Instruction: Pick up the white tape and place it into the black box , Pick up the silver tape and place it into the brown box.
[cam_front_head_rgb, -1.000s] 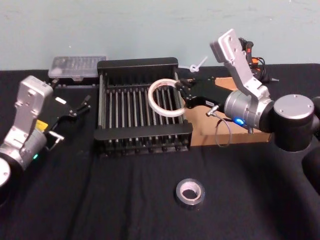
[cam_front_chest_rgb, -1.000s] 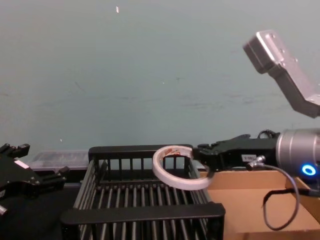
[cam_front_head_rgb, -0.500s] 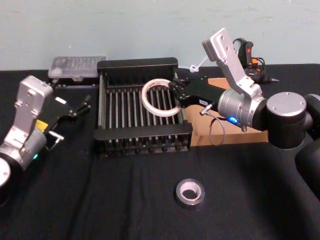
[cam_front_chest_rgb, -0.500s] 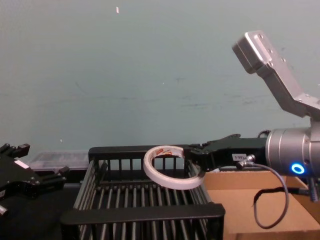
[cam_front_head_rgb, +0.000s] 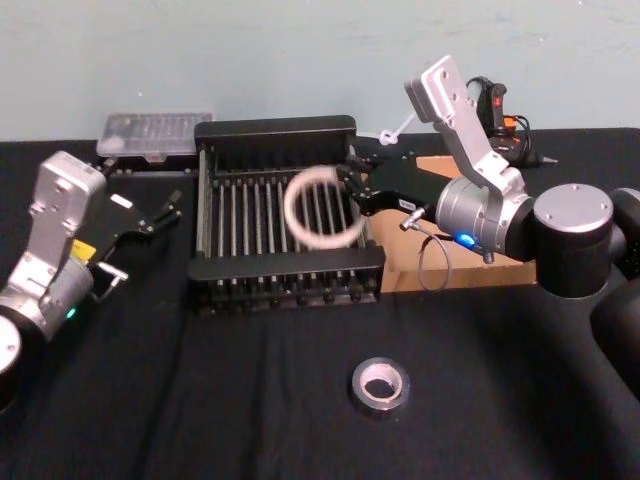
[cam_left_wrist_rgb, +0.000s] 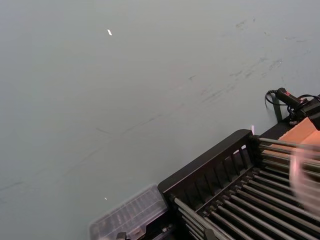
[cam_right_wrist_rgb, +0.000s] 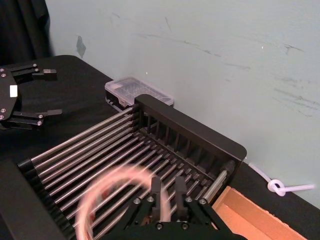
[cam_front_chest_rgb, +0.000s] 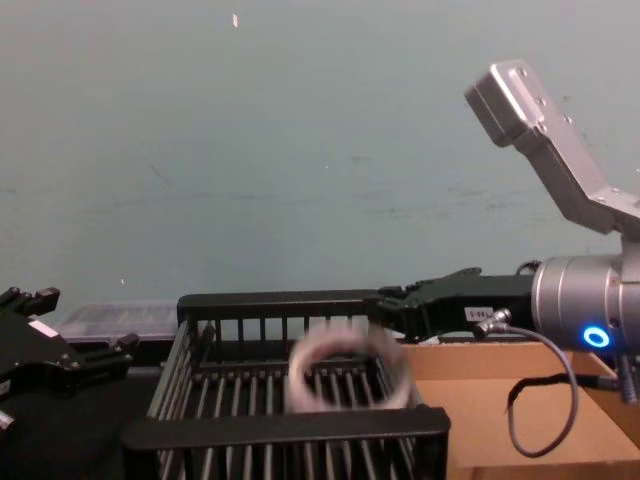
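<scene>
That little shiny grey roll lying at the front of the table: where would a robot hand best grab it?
The silver tape lies flat on the black table, hole up. Probably best from straight above: one finger into the hole, one outside, pinching the thick wall. Nothing stands close beside it. The right hand is nearer; the left hand waits open.

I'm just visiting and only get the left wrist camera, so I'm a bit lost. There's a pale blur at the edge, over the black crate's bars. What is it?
Observer: It's the white tape ring, blurred, between the walls of the black crate, just below the right gripper.
Visitor: Is that gripper holding it?
Observer: No. Its fingers are open, and the chest view shows the ring lower than them.
Visitor: Any other tape around?
Observer: Yes, a silver roll lies on the table in front of the crate.
</scene>
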